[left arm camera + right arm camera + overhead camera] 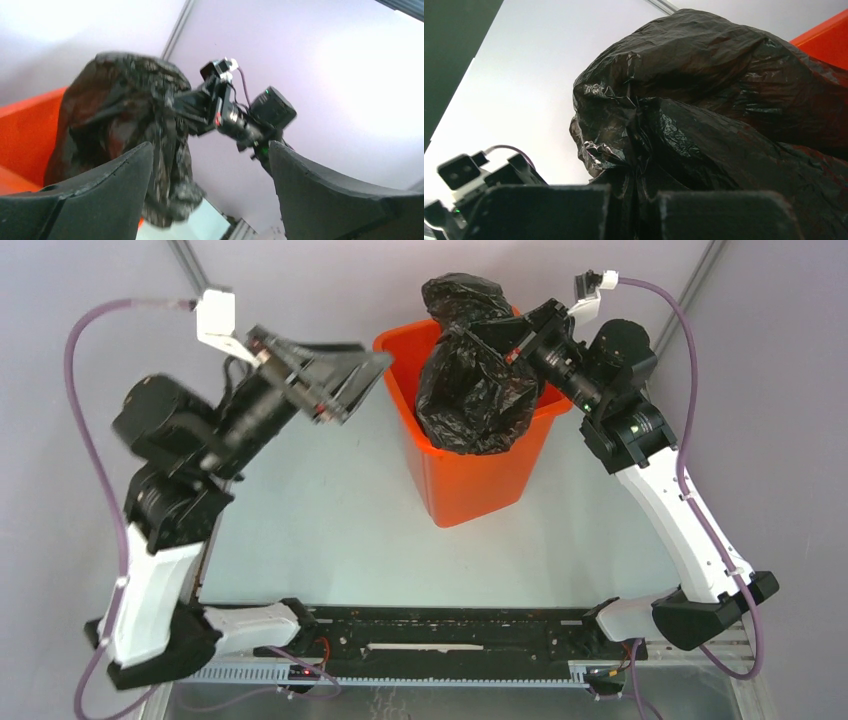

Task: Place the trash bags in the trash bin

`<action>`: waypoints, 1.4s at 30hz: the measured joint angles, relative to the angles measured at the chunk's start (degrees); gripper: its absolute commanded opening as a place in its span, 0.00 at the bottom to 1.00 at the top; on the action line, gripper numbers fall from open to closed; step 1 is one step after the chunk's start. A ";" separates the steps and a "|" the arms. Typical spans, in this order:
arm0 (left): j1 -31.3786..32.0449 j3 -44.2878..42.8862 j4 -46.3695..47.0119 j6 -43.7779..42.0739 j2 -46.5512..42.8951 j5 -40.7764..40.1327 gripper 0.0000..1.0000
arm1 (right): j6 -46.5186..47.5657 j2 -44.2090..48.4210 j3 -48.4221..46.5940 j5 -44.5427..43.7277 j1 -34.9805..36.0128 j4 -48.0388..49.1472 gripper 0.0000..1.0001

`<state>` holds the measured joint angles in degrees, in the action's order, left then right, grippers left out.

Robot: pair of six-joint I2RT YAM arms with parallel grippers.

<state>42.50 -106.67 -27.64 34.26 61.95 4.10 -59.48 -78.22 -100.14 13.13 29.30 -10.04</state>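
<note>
Pinching trash bag (470, 405), right hand (488, 337) clamped on its neck, likely steering bulk down | bag half inside trash bin (470, 488), counter's (330, 525) 12 o'clock | left hand (365, 380) apart, empty, bin's 9 o'clock.

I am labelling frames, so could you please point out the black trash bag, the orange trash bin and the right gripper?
black trash bag (470, 405): top external view, bulge over the bin mouth.
orange trash bin (475, 488): top external view, near outer wall.
right gripper (633, 196): right wrist view, between its fingertips.
</note>
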 measured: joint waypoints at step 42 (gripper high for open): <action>-12.59 10.58 36.87 15.10 14.25 -5.77 0.00 | 16.90 12.90 -3.85 7.41 -12.07 -16.33 1.00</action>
<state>29.91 -96.09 9.23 49.36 76.20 -1.67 -42.59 -65.32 -103.98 20.53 17.23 -26.37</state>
